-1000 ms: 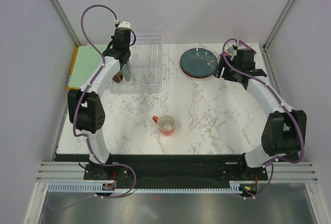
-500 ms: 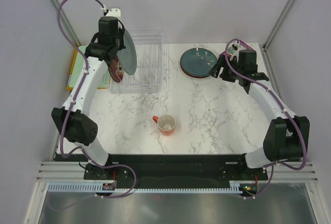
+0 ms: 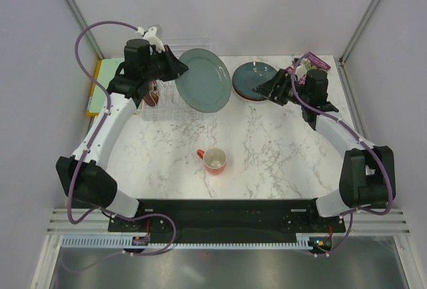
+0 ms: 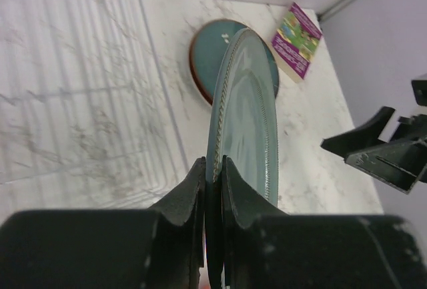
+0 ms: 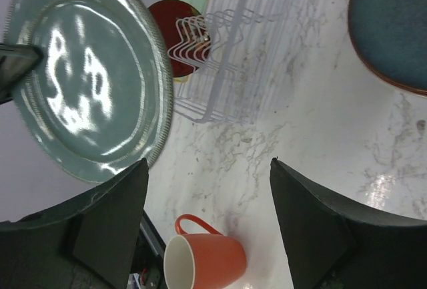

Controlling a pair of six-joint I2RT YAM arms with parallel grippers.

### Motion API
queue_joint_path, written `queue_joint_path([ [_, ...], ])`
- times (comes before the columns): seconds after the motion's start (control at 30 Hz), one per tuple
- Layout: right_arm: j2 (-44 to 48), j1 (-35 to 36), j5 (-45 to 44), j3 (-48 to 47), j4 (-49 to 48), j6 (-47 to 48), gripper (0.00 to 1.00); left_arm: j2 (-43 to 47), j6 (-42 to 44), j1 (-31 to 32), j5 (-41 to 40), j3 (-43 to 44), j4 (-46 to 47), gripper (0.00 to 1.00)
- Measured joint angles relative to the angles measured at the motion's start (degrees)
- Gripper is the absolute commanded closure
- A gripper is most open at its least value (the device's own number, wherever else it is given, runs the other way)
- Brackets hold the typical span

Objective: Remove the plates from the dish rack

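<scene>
From above, your left gripper holds the grey plate out of the rack, between it and the teal plate lying flat on the table. That is likely the stacking spot.

Left wrist: the jaws are pinched narrow on the rim, holding the plate on edge as it would stand in the slots.

Right wrist: your right gripper stands wide and empty, facing the grey plate, perhaps for a handover. A red plate waits in the rack.

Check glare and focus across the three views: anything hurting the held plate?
Right wrist: bright white glare patches across the face of the plate. Left wrist: the left gripper is dark and soft up close, the plate rim gets sharper farther out, and the clear rack looks washed pale. Top: even light, faint shadows, no strong glare on the plate.
</scene>
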State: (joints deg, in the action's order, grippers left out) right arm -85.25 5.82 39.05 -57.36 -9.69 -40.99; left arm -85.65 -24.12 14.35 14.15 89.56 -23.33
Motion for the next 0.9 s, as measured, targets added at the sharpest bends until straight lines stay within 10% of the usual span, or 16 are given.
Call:
queue_joint_path([
  [0.5, -2.8, 6.4, 3.0, 1.5, -13.9, -10.0, 0.18, 0.0, -13.2, 3.2, 11.0, -10.9, 18.4, 0.98],
  [0.67, -3.1, 6.6, 3.3, 2.4, -15.0, -10.9, 0.65, 0.1, -14.2, 3.5, 12.2, -11.8, 20.7, 0.98],
  [0.87, -4.3, 6.5, 5.2, 4.0, -24.1, -16.4, 0.76, 0.4, -15.6, 3.1, 12.1, -15.0, 24.1, 0.98],
  [0.9, -5.1, 6.4, 5.8, 4.4, -26.8, -18.1, 0.91, 0.5, -16.2, 3.0, 12.0, -15.8, 24.8, 0.98],
])
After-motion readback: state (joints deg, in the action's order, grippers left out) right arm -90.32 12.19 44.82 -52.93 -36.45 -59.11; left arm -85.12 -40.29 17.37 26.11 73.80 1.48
